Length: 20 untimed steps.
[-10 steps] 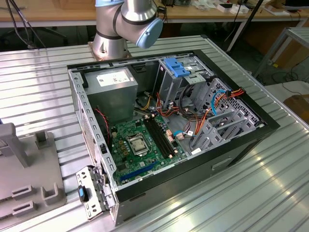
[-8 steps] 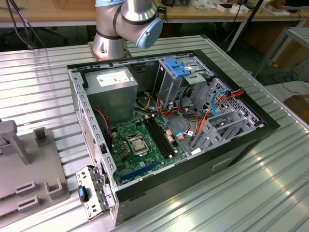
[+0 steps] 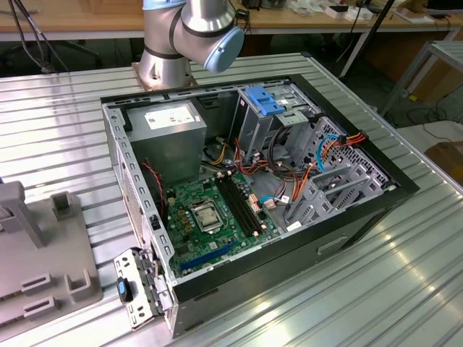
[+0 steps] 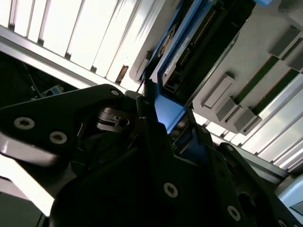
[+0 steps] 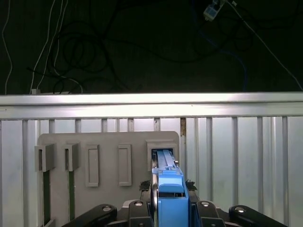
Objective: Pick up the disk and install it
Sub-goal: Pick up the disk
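- The pincer [image 5: 170, 191] is clamped on the disk [image 5: 164, 160], with its jaws pressed against either side of the blue carrier [image 5: 170, 210].
- In both wrist views the disk [image 4: 189, 52] stands on edge in a slot of the grey holder [image 5: 109, 142], its lower part inside the slot.
- In the second wrist view the pincer [image 4: 165, 113] grips the blue end, and the holder [image 4: 255, 42] lies beyond it.
- The holder rests on the ribbed metal table [image 5: 236, 142].
- In the exterior view the holder [image 3: 36, 260] sits at the exterior view's left, beside the open computer case [image 3: 289, 260].
- The green motherboard [image 3: 210, 210] lies exposed inside the case.
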{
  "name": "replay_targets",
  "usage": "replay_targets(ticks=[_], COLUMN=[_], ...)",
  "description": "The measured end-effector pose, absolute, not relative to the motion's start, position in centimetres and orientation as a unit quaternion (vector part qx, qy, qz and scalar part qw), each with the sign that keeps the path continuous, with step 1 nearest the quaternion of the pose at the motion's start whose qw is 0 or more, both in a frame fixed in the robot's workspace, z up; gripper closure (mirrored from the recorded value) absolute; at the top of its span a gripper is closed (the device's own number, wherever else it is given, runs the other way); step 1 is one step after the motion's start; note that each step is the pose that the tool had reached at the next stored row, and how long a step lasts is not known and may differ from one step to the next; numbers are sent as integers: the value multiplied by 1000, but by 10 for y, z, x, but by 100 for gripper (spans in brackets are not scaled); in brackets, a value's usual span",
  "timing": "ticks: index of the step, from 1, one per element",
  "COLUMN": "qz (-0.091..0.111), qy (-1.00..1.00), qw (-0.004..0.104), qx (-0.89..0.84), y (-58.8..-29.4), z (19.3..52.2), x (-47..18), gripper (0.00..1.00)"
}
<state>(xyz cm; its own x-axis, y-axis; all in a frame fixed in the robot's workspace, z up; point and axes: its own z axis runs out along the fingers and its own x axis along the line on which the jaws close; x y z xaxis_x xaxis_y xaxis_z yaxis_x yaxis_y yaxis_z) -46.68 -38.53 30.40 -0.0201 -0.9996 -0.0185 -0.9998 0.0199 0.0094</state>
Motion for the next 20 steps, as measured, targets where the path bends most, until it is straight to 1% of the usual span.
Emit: replay_targets(ticks=[13, 20], qz=[10, 10], qy=[716, 717], qw=[3, 3], qx=[-698, -698], y=[-385, -385], z=[304, 310], x=[-467, -467], gripper=[63, 63])
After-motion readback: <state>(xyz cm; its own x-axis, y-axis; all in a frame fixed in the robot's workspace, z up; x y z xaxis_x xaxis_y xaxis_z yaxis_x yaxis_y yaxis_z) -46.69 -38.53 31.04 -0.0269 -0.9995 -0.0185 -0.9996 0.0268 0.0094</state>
